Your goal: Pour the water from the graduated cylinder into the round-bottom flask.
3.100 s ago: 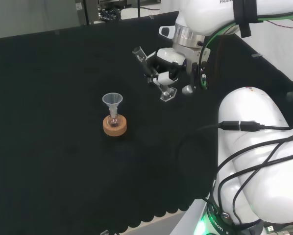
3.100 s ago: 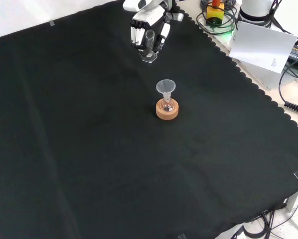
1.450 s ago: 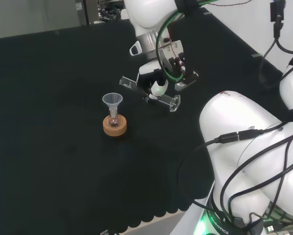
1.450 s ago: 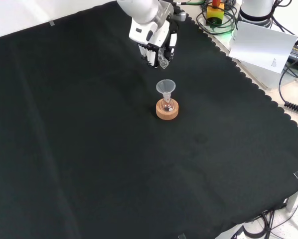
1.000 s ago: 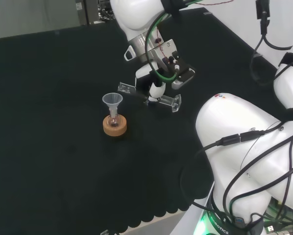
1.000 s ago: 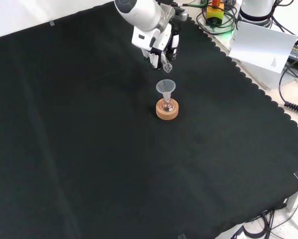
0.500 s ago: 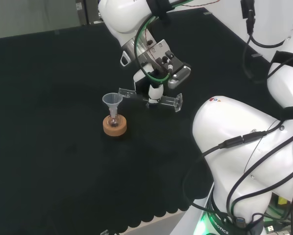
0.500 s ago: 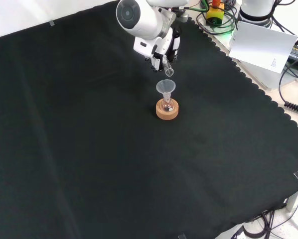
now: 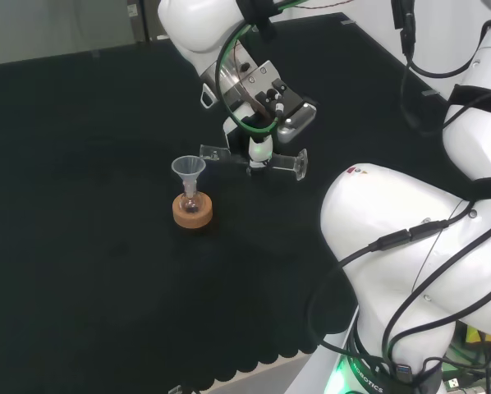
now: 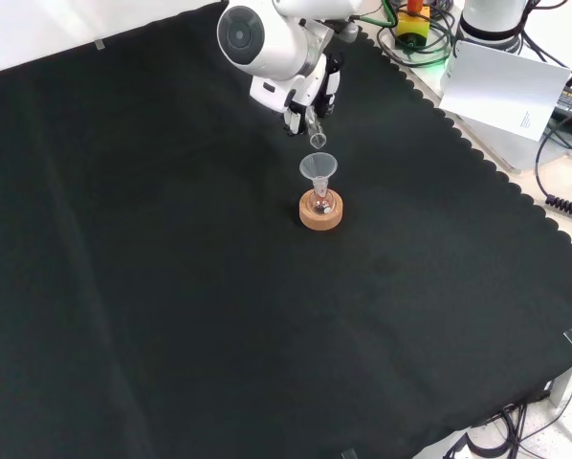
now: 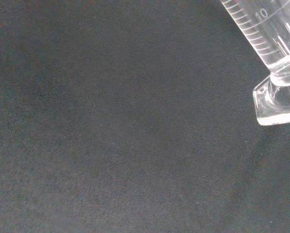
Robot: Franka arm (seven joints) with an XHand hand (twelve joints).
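Note:
A small round-bottom flask (image 9: 191, 202) (image 10: 320, 203) sits in a cork ring (image 9: 192, 213) (image 10: 320, 215) with a clear funnel (image 9: 188, 168) (image 10: 317, 166) in its neck. The hand (image 9: 259, 150) (image 10: 301, 107) is shut on a clear graduated cylinder (image 9: 247, 160) (image 10: 315, 132), which lies about level above the cloth. In the head view its mouth is just right of the funnel's rim and its foot points right. The wrist view shows the cylinder's scale and foot (image 11: 277, 103) over the cloth. I cannot tell whether water is in it.
Black cloth (image 10: 219, 316) covers the bench. The arm's white links (image 9: 410, 271) stand at the right of the head view. Past the cloth's scalloped edge in the front view lie cables and a white sheet (image 10: 506, 86).
The hand has carried the cylinder down toward the funnel in the head view and tipped it from steeply tilted to about level. Flask and funnel have not moved.

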